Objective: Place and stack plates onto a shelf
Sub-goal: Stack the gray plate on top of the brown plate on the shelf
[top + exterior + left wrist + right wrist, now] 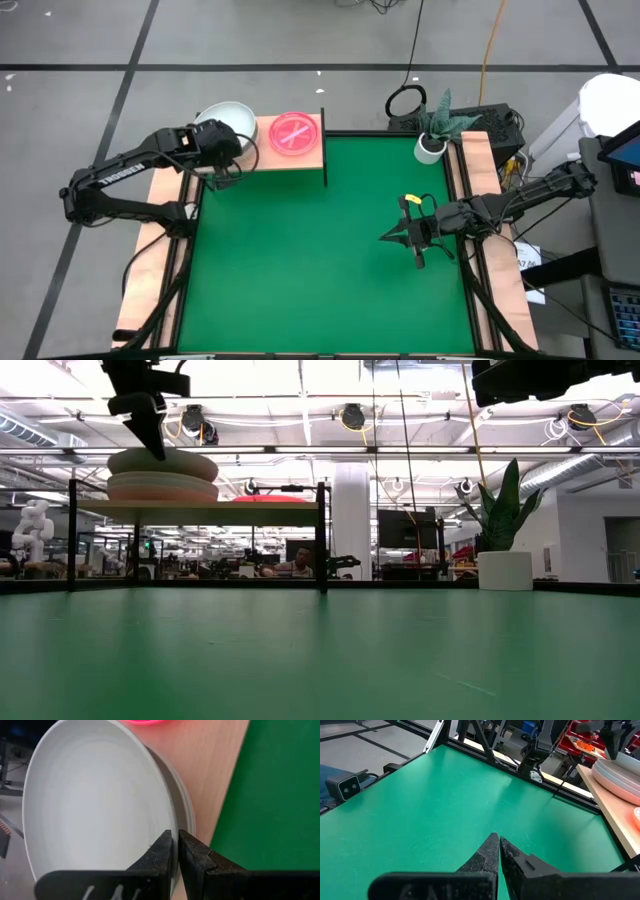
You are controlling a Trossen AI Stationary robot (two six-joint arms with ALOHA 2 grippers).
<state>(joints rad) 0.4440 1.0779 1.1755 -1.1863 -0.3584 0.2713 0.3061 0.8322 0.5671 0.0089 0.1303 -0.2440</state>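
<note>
A stack of large pale plates (165,488) sits on the left end of the light-wood shelf (310,155), and its top plate is a mint-white one (225,115). To the right of the stack on the shelf lie the small magenta plates (295,133). My left gripper (175,837) stands at the near rim of the top plate, fingers closed to a thin gap. My right gripper (390,237) hovers shut over the green table's right half and touches nothing. The cream, pink and amber plates cannot be told apart here. My left gripper pinches the top mint-white plate by its near rim (172,820), which runs into the thin gap between the two fingers. The fingers come from above, pointing down. The plate is tilted, its gripped rim raised off the stack (186,807) below it.
A white plant pot (431,147) with a spiky plant stands at the table's far right corner. The shelf stands at the far left of the green table (320,270). Wooden side strips run along the left and right edges. People sit in the room beyond.
</note>
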